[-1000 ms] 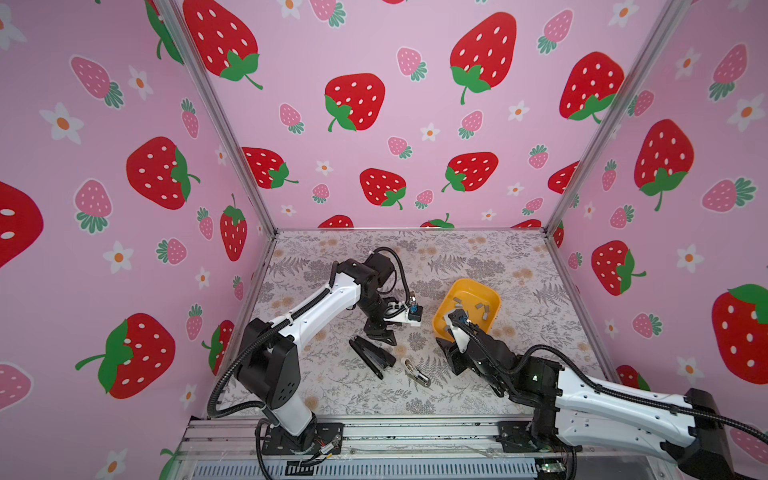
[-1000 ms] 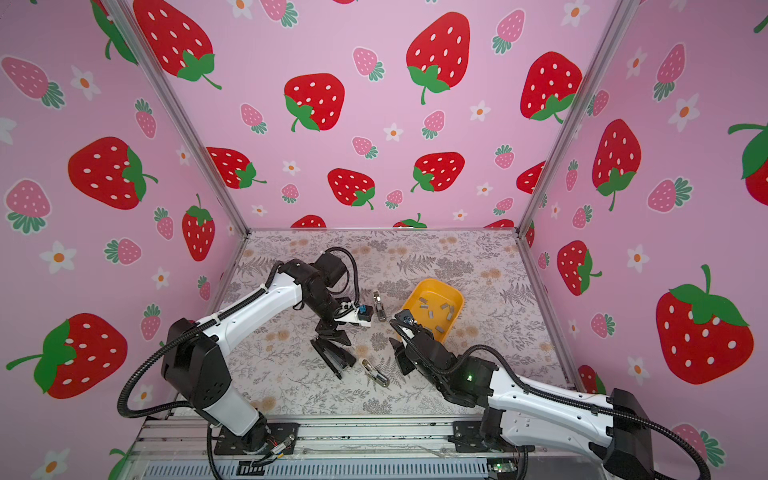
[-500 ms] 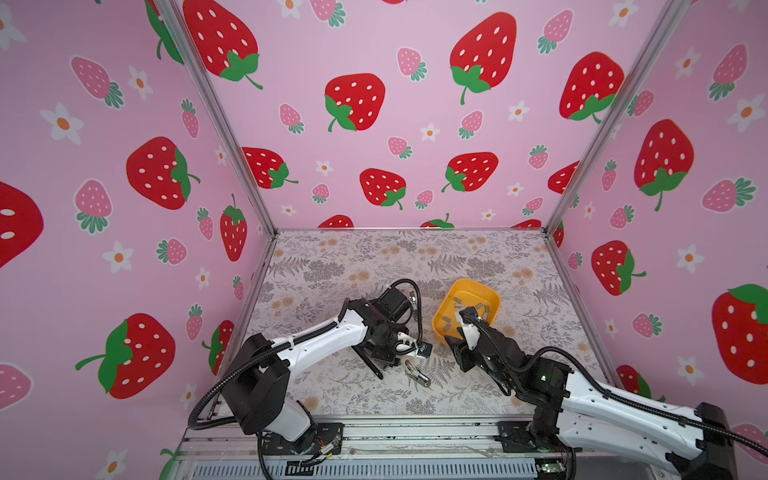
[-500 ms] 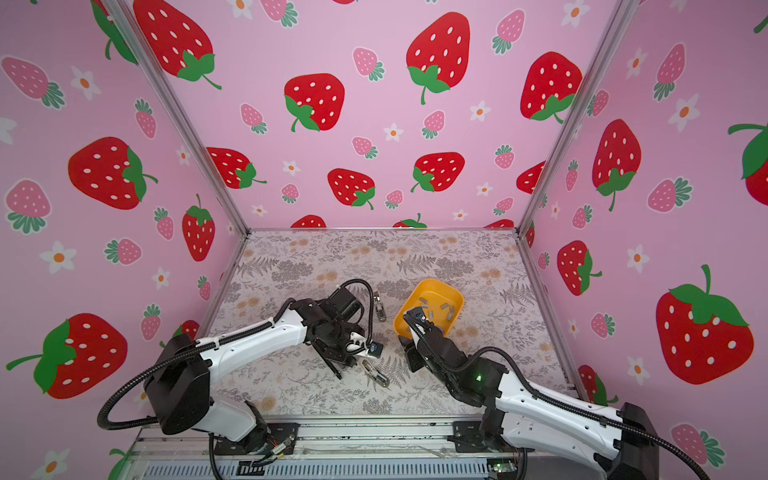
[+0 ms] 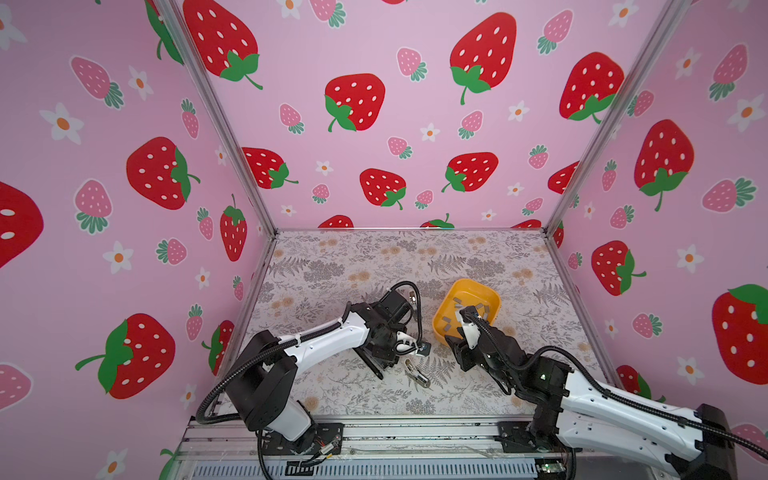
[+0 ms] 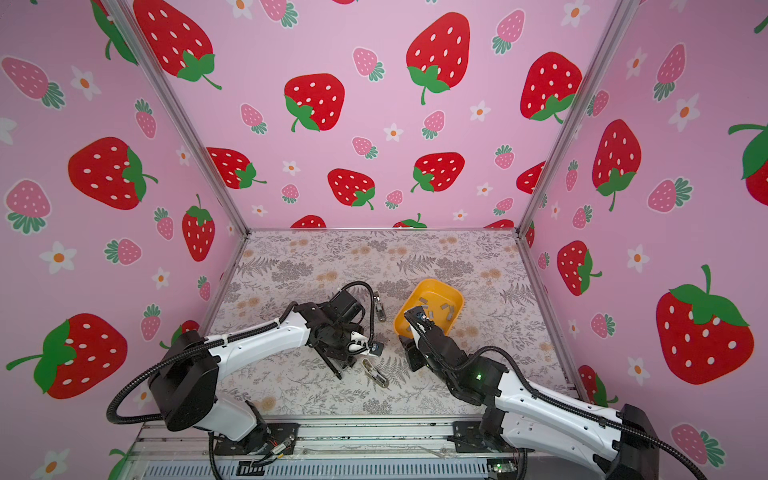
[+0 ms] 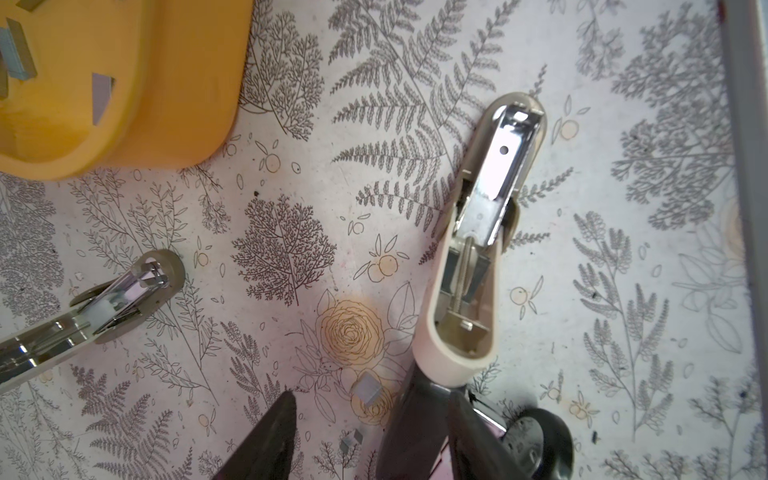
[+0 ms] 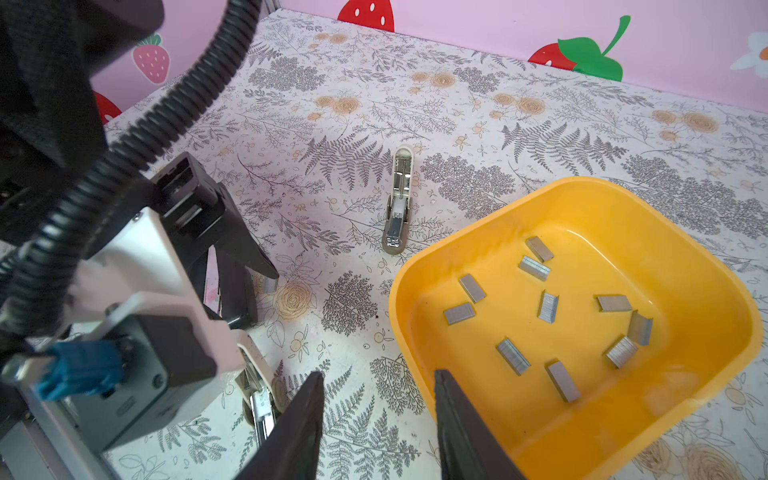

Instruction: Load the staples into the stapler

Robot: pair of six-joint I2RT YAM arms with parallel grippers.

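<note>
Several short grey staples (image 8: pixel 548 307) lie loose in the yellow bowl (image 8: pixel 706 291), which both top views show (image 5: pixel 494 299) (image 6: pixel 457 297). One more strip (image 7: pixel 365 392) lies on the table between the fingers of my left gripper (image 7: pixel 353 395), which points down and is open. The black stapler (image 5: pixel 374 370) (image 6: pixel 332 368) lies on the table under that gripper (image 5: pixel 382 359), beside one finger. My right gripper (image 8: pixel 379 374) (image 5: pixel 453 345) hangs open and empty at the bowl's near rim, with one finger over the rim.
A beige stapler (image 7: pixel 478 249) (image 5: pixel 417 372) lies opened just in front of the left gripper. Another small stapler (image 8: pixel 399 199) (image 5: pixel 411 297) lies behind it, left of the bowl. The table's front rail (image 7: pixel 744 208) is close by.
The left arm has moved almost straight down to the black stapler. The right gripper has shifted slightly towards the bowl's rim.
</note>
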